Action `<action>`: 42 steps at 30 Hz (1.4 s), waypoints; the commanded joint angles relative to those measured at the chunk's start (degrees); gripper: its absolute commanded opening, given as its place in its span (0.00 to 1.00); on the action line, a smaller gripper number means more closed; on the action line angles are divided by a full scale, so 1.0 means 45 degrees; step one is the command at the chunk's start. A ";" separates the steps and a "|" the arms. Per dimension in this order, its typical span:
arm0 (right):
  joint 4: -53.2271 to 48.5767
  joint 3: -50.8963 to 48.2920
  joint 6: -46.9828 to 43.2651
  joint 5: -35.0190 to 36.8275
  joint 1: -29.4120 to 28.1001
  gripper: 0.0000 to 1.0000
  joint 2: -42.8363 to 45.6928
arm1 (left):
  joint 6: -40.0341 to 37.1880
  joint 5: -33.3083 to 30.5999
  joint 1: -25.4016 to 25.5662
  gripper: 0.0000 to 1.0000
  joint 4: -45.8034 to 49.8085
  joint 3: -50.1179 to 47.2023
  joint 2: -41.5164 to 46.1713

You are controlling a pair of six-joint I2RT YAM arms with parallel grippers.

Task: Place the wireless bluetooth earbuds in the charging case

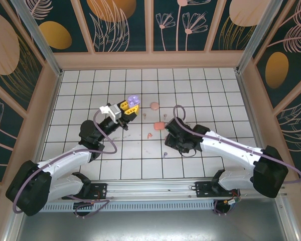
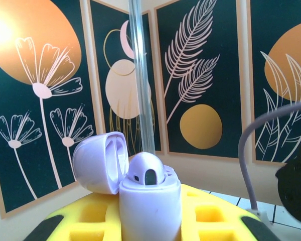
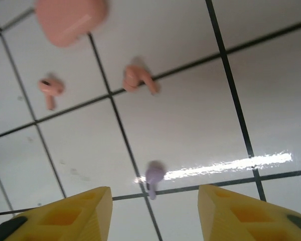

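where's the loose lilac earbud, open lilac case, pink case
lilac earbud [image 3: 154, 175], right wrist view, rounded head
lilac case [image 2: 150, 211], left wrist view, front of body
pink case [image 3: 70, 20], right wrist view, middle of shell

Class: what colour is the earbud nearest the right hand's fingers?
Lilac: the tiny stemmed plastic earbud shows best from the right wrist.

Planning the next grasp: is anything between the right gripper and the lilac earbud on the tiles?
Nothing visible. The lilac earbud lies on bare tile ahead of the open right gripper, in line with the gap between its fingers; the pink earbuds lie farther off.
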State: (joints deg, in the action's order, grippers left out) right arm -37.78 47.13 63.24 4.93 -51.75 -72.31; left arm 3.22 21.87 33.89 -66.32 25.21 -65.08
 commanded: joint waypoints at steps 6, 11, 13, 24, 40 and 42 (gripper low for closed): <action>0.0997 -0.0235 0.1259 -0.0861 -0.0331 0.43 -0.1352 | 0.0245 -0.0270 0.0093 0.00 -0.0997 -0.0366 0.0381; 0.0970 0.0220 0.1073 -0.0859 -0.0560 0.42 -0.2456 | 0.0299 -0.0269 0.0085 0.00 -0.1116 -0.0420 0.0334; 0.1047 0.0296 0.1016 -0.1217 -0.0651 0.42 -0.2790 | 0.0304 -0.0265 0.0086 0.00 -0.1168 -0.0421 0.0295; 0.1206 0.0539 0.0859 -0.1357 -0.0786 0.38 -0.3709 | 0.0359 -0.0113 0.0081 0.00 -0.1443 -0.0329 -0.0059; 0.0908 0.1131 0.0177 -0.1105 -0.0693 0.30 -0.4760 | 0.0300 -0.0055 0.0086 0.00 -0.1355 -0.0349 -0.0064; 0.0863 0.1219 0.0054 -0.1095 -0.0688 0.29 -0.4826 | 0.0302 -0.0055 0.0086 0.00 -0.1357 -0.0349 -0.0067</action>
State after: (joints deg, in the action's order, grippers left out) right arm -32.60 50.89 64.84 -0.49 -54.85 -92.99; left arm 4.14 20.95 33.93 -70.11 23.88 -65.30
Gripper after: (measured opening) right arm 0.291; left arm 0.219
